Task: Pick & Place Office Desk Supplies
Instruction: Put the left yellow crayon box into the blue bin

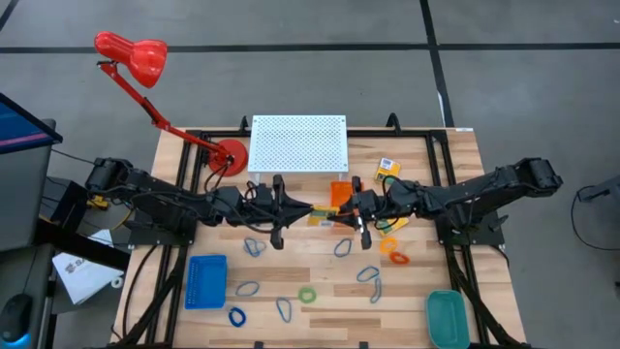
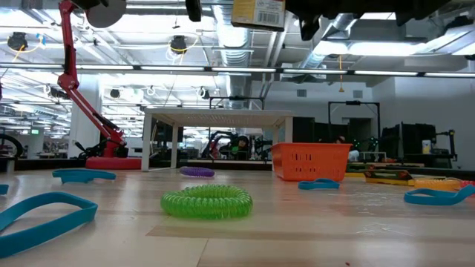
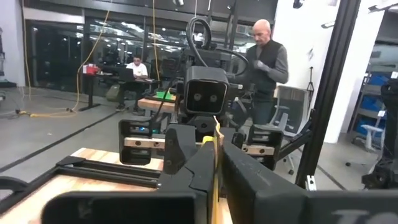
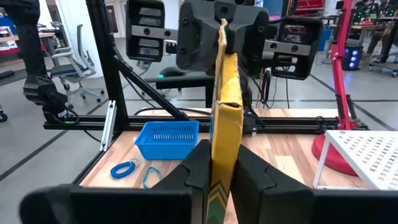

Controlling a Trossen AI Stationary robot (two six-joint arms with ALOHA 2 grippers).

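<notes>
Both arms are meeting in the middle, above the table, and they are both pinching the same small yellow box. The left end effector is squeezing one end of it, and the right end effector is squeezing the other end, so the box is hanging in the air between them, up high over the orange tray. It looks like a hand-over from one arm to the other. To do it well, I think only one arm should let go, and only when the other one is holding tight. If both pull at once, the thin box could bend or twist. If both let go, it is going to drop. The arm that lets go should open wide and back straight away, so it is not bumping the box. Then the box can go down gently into a tray. Many rubber-band rings, like the green ring, and flat blue rubber bands are lying on the table, waiting.
</notes>
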